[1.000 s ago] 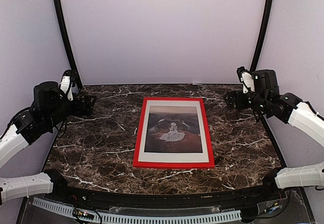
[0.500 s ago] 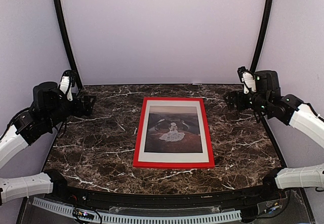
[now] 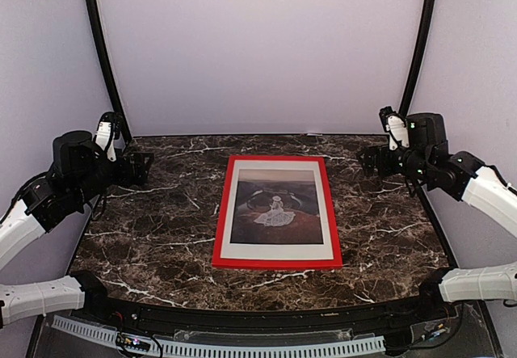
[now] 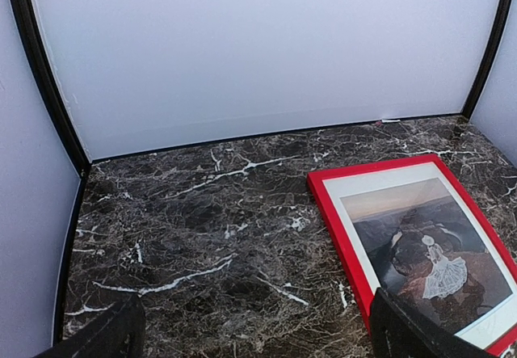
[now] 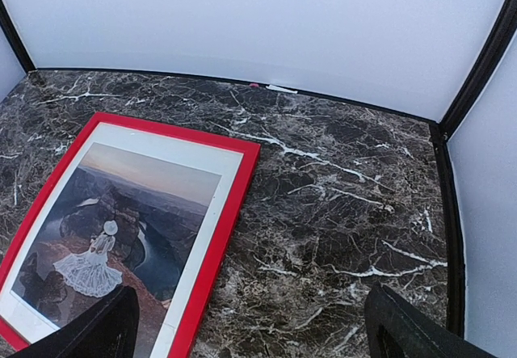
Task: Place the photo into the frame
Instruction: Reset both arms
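Note:
The red frame (image 3: 277, 263) lies flat, front up, in the middle of the marble table (image 3: 161, 229). The photo (image 3: 275, 208), a dark scene with a white-dressed figure and a white margin, sits inside it. The frame (image 4: 335, 229) and photo (image 4: 420, 245) show at the right of the left wrist view, and the frame (image 5: 218, 229) and photo (image 5: 121, 221) at the left of the right wrist view. My left gripper (image 3: 144, 166) is open and empty, raised at the table's left edge. My right gripper (image 3: 367, 160) is open and empty, raised at the right edge. Both are well apart from the frame.
White walls close the back and sides, with black curved posts (image 3: 101, 59) at the back corners. A black rail (image 3: 266, 313) runs along the table's near edge.

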Robot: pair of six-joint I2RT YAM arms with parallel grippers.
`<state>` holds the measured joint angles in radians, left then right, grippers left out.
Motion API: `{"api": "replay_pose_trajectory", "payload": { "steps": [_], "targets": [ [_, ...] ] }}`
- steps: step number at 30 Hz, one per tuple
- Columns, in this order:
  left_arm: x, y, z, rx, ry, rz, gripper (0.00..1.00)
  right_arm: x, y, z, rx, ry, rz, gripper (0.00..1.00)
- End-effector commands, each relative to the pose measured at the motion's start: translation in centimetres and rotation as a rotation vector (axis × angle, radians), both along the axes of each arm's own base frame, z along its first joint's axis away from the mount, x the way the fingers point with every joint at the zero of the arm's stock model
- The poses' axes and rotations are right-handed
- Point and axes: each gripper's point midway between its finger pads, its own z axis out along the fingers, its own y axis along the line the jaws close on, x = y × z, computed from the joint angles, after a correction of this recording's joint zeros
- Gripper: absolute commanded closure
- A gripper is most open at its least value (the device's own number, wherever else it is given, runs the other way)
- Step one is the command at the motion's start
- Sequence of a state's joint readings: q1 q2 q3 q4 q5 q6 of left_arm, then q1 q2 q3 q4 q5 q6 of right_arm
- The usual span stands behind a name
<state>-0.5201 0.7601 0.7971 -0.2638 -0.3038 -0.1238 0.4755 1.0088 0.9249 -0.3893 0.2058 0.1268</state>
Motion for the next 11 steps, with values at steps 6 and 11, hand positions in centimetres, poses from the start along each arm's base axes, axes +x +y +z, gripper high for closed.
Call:
{"api": "replay_pose_trajectory", "payload": {
  "steps": [6,11],
  "targets": [
    [0.03,0.14,-0.94,0.020,0.022,0.001,0.01,0.26,-0.22,0.57,0.002,-0.032,-0.006,0.01],
    [0.03,0.25,-0.97,0.022,0.022,0.007,0.01,0.26,-0.24,0.53,0.001,-0.030,-0.008,0.01]
  ]
}}
